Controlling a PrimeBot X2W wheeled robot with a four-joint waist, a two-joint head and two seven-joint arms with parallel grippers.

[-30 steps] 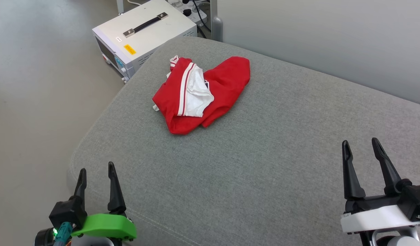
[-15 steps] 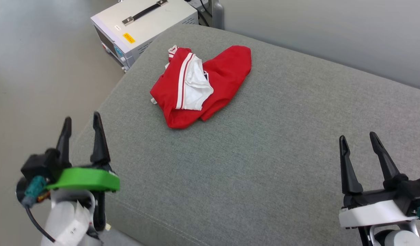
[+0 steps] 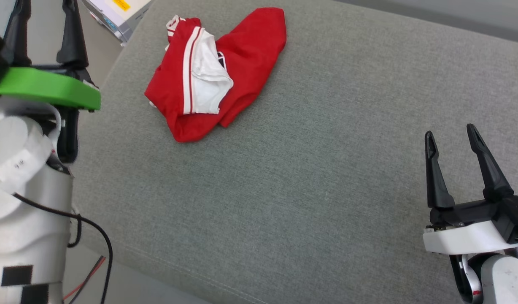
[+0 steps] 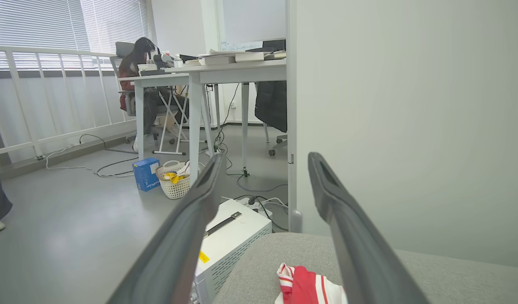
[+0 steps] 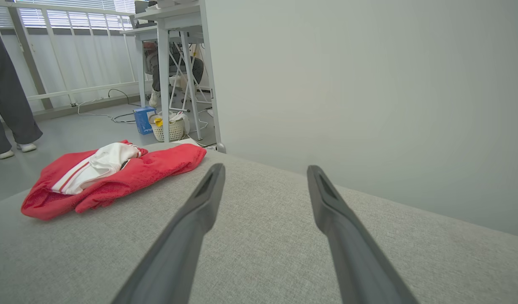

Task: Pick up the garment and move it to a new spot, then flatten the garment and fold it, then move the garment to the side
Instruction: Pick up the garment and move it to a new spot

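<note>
Here, left gripper (image 3: 44,17) aloft, left of the garment (image 3: 246,46), jaws apart.

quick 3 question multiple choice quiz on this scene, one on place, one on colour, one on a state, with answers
1. Where does the red T-shirt lie?
A) on the grey cushion
B) on the floor
C) on a desk

2. What colour is its sleeve?
A) blue
B) white
C) black

3. How do the right gripper's fingers stand?
A) shut on the shirt
B) shut, empty
C) spread apart, empty

Answers:
1 A, it lies crumpled on the cushion.
2 B, white fabric shows beside the striped trim.
3 C, a gap shows between them, away from the shirt.
</note>
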